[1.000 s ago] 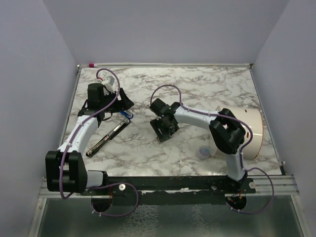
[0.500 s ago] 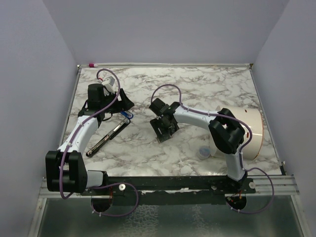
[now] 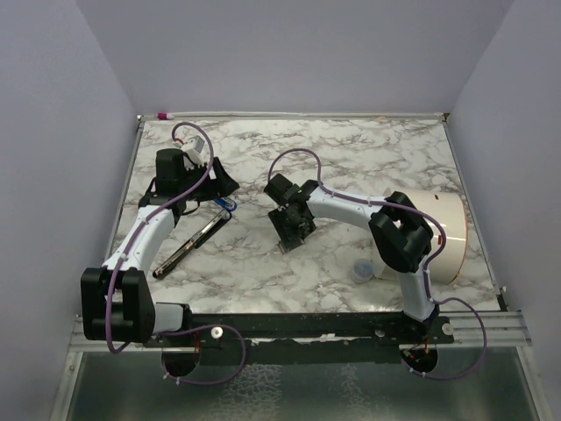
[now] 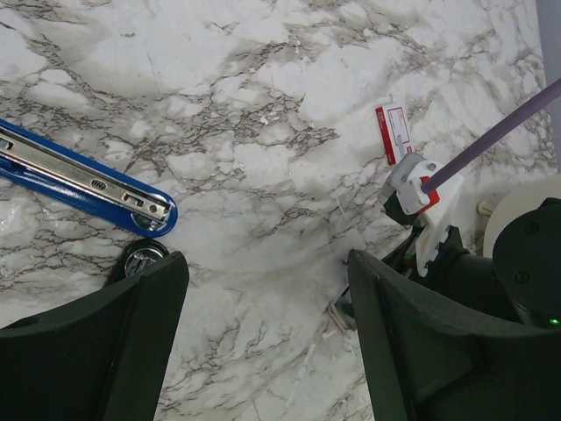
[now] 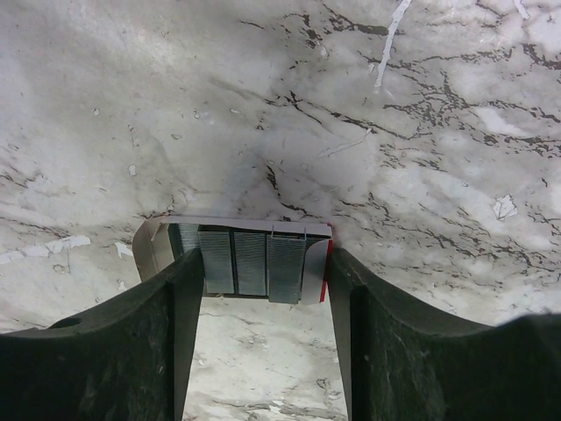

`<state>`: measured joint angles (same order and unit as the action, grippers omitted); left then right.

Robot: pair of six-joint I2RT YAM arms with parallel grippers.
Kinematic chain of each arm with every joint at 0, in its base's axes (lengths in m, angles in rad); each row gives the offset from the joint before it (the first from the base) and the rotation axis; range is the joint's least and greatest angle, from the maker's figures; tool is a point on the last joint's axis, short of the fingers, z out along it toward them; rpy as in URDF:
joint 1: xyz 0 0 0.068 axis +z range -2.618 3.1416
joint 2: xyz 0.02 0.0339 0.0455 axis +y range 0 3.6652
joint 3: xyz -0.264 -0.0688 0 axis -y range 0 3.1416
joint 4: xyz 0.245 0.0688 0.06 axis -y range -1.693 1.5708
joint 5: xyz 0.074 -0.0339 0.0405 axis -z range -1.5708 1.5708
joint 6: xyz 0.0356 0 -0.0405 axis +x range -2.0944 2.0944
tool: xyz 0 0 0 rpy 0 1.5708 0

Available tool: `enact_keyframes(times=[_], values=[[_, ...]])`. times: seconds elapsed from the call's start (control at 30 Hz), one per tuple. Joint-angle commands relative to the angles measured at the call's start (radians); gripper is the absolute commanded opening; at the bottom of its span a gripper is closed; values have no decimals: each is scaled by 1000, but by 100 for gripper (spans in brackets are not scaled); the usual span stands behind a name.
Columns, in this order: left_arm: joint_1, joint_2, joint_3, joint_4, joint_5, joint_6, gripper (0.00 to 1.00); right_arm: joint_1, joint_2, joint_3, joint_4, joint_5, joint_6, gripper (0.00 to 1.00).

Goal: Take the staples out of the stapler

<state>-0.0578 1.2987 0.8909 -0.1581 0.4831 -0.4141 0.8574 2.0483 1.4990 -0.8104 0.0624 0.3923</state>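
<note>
Your stapler (image 3: 191,243) lies flat on the marble at the left side. In the top view its long axis runs from 7 o'clock to 1 o'clock, with the blue-trimmed tip at the 1 o'clock end. That tip sits just beside the left gripper (image 4: 266,263), whose fingers stand wide with nothing between them. In the wrist view the blue arm, silver channel up, lies at 10 o'clock of the gap, so the left arm is the nearer one. The right gripper (image 5: 263,274) is well apart at 3 o'clock of the stapler, fingers narrow against the sides of a white tray (image 5: 151,250) holding staples (image 5: 250,263). Count one stapler, three staple blocks side by side, one tray, one red-printed white box (image 4: 393,132) and one white tub (image 3: 447,232). Whether the channel itself holds staples, you cannot tell.
</note>
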Motion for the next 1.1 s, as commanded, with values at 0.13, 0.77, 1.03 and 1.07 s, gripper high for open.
enact_keyframes(times=[0.13,0.77,1.03,1.07], values=[[9,4,-10,34,37,-7,76,6,17,22,6,24,8,60],[9,5,-13,37,43,-7,76,6,-19,-23,-2,9,-8,55],[9,5,-15,40,44,-6,76,5,-23,-15,0,9,-13,52],[9,4,-14,40,44,-7,76,5,-23,-12,-3,11,-13,53]])
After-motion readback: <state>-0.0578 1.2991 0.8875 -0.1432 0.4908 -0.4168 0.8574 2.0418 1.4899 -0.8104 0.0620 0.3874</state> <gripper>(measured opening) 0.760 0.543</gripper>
